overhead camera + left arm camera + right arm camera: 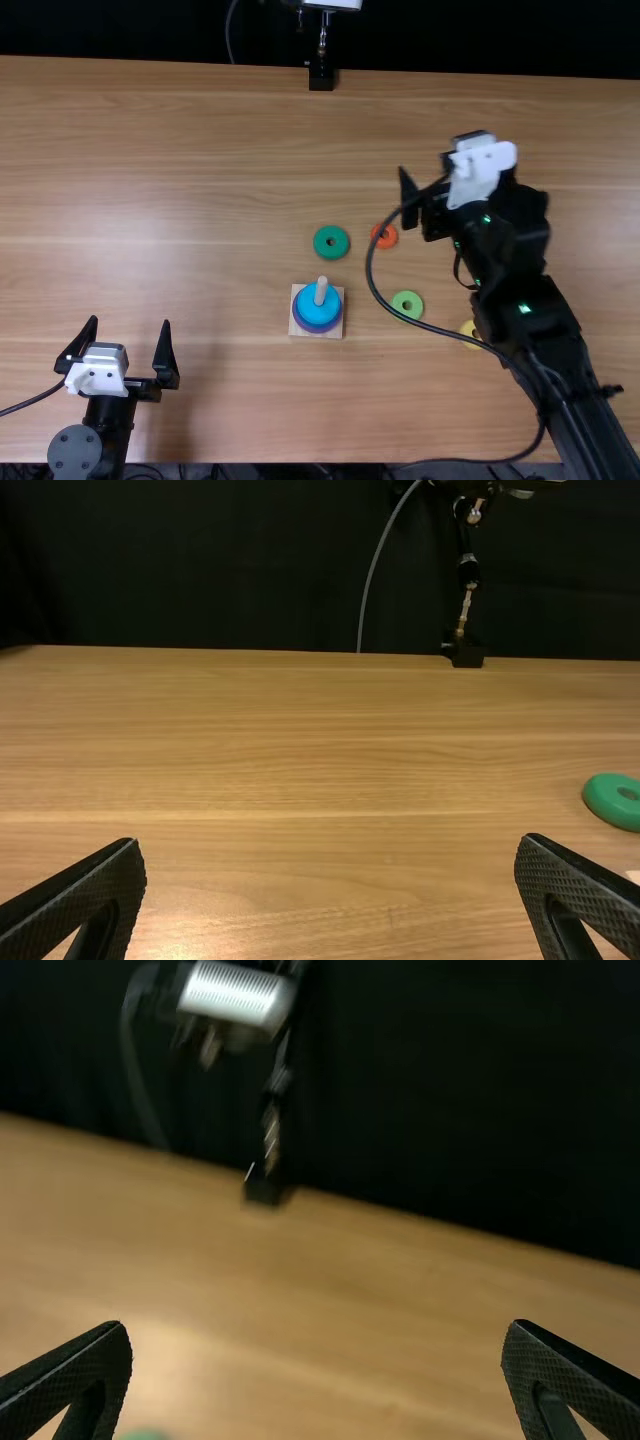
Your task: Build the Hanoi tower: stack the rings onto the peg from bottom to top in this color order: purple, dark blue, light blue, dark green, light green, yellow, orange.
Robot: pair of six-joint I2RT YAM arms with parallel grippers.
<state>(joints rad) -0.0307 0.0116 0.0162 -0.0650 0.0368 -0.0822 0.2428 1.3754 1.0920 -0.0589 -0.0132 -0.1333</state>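
Where the wooden peg (321,290) rises from its pale square base (335,328), the light blue ring (312,311) lies lowered around it, a purple rim (317,327) showing beneath; the full number of rings below the light blue one cannot be told. The remaining rings lie flat on the desk (180,150), placed here relative to the peg. Dark green ring (323,250): just beyond it, on the side away from the arm bases. Orange ring (389,240): beyond and to the right, near the right gripper (441,150). Light green ring (401,297): to the right, nearly level with it. Yellow ring (467,329): farther right and slightly nearer the arm bases, partly covered by the right arm (530,310). Left gripper (130,322): well to the left of the peg and nearer the arm bases, its fingers spread wide and empty. Right gripper: beyond the peg and to its right, its fingers likewise wide apart with nothing between them. Black cable (370,272): looped from the right arm, passing between peg and light green ring.
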